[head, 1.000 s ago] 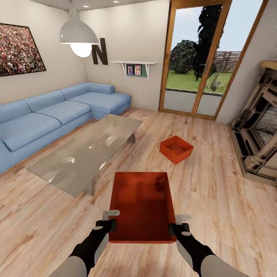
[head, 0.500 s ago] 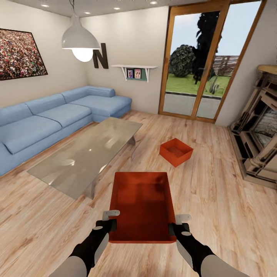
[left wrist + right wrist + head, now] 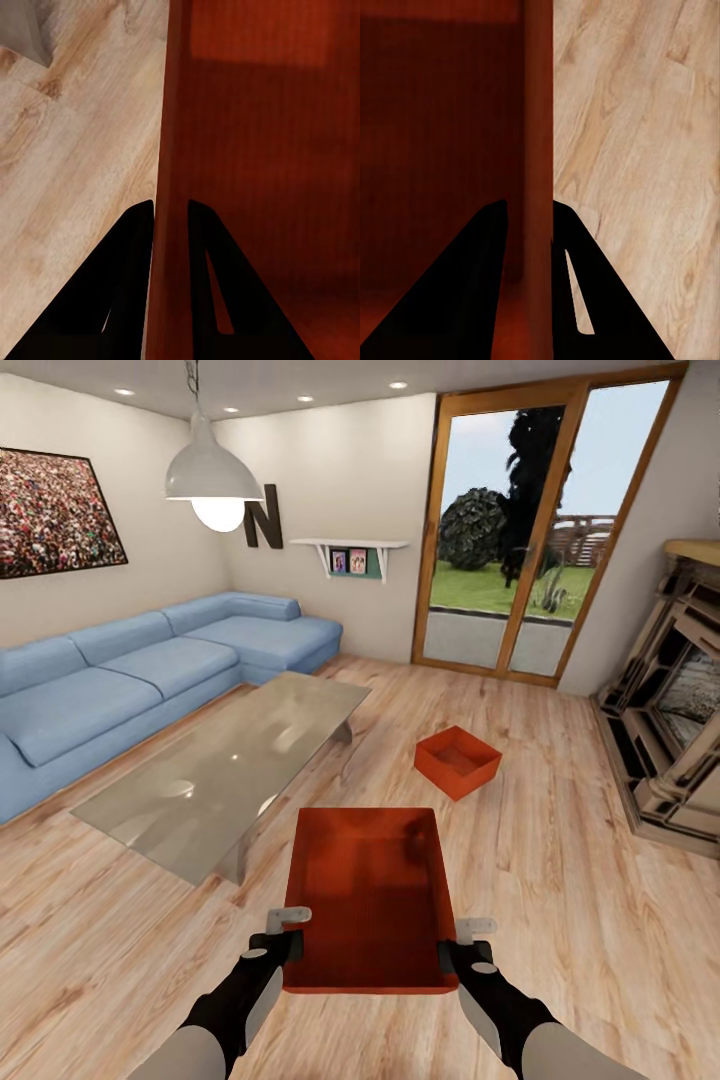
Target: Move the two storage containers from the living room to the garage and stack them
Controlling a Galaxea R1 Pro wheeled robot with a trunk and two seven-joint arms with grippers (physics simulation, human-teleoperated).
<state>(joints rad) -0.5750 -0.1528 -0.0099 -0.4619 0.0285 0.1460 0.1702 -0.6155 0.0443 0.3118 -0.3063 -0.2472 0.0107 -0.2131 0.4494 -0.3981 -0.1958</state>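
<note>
The left pincer [image 3: 283,930] is clamped on the left wall of the near red bin [image 3: 368,895], one finger inside and one outside (the wrist view shows the wall [image 3: 169,187] pinched between the dark fingers [image 3: 131,247]). The right pincer [image 3: 462,942] grips the opposite wall [image 3: 538,150] the same way. The bin is held above the wood floor [image 3: 560,880]. The second bin [image 3: 457,761] sits on the floor farther ahead, right of the glass coffee table [image 3: 230,760].

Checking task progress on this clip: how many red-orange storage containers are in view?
2. One container is held between the left gripper and right gripper; the other container sits on the wood floor beyond it.
</note>
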